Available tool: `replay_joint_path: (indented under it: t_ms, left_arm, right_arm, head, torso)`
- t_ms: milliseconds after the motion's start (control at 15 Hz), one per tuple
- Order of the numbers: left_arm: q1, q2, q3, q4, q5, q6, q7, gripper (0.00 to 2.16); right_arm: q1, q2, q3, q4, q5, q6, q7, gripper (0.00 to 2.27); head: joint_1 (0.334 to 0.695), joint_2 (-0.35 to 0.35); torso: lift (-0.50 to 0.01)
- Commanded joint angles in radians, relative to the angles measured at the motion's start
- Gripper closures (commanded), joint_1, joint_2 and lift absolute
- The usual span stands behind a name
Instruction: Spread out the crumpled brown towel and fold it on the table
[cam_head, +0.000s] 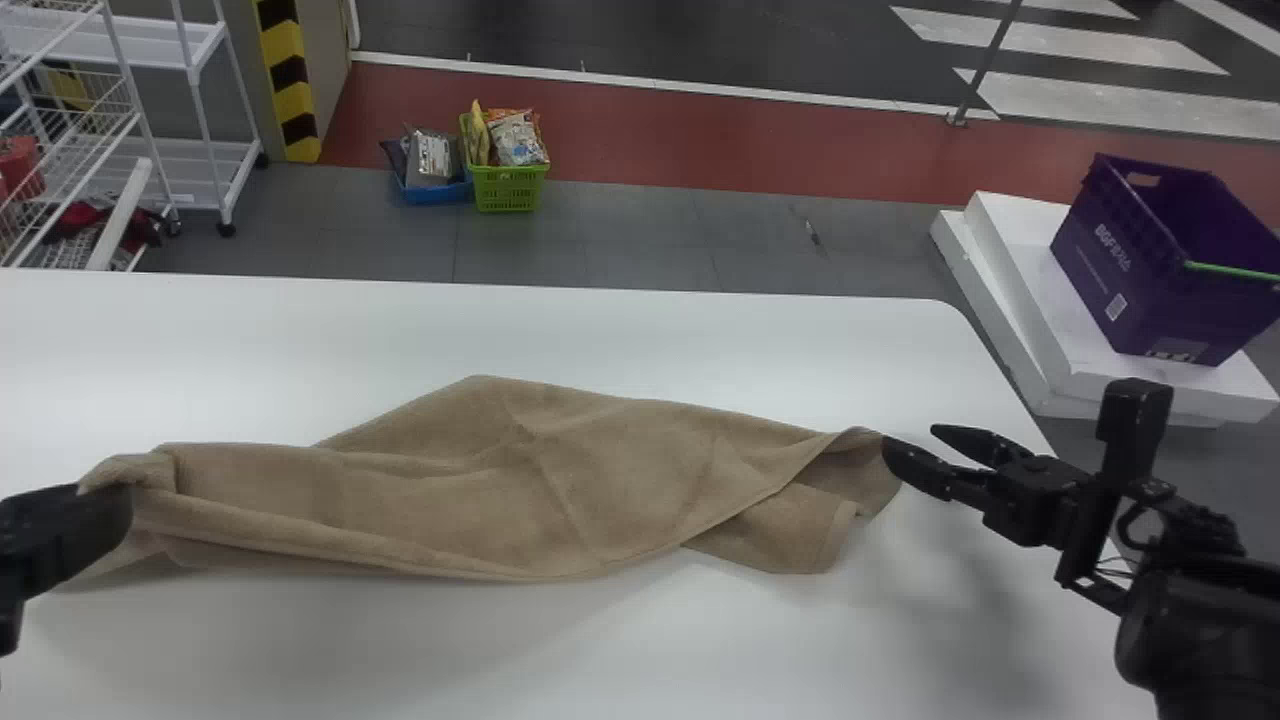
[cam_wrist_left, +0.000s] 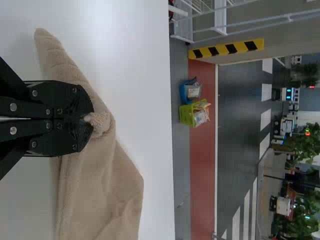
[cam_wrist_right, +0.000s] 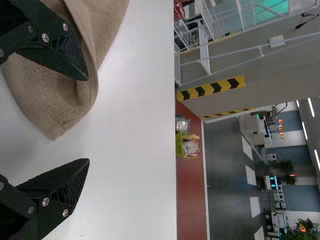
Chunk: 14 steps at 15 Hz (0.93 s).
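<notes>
Beyond the far edge of the white desk (cam_head: 640, 650), a green basket (cam_head: 508, 188) is set on the floor. The brown towel (cam_head: 600, 480) is stretched (still rumpled) across the desk, its left end clenched in the jaws of the left gripper (cam_head: 115, 508); at its right end, near the right edge, the jaws of the right gripper (cam_head: 911, 439) are parted.

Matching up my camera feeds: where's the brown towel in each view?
Head view: towel stretched across the table.
Left wrist view: towel pinched in the left gripper.
Right wrist view: towel partly behind one finger of the open right gripper.
Shared landmark: green basket on the floor.
</notes>
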<state>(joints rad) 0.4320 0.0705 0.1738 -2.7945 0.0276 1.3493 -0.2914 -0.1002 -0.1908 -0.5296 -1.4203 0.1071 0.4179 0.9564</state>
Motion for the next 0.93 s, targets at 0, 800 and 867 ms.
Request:
replay_joint_path:
  t_ms: [0,800,867]
  left_arm:
    - [-0.001,0.000,0.003,0.007,0.000,0.000,0.000,1.20]
    - [-0.027,0.000,0.001,0.021,0.000,0.000,-0.005,1.20]
    - [-0.032,0.000,0.001,0.021,0.000,0.000,-0.003,1.20]
  right_arm:
    - [-0.012,-0.002,0.019,0.003,0.029,0.005,-0.001,0.34]
    - [-0.036,-0.025,0.048,0.020,0.074,0.121,0.074,1.68]
    - [-0.035,-0.027,0.046,0.018,0.072,0.118,0.076,1.69]
  head:
    - [0.695,-0.206]
    - [0.695,-0.181]
    - [0.695,-0.182]
  torso:
    - [-0.127]
    - [-0.127]
    - [-0.127]
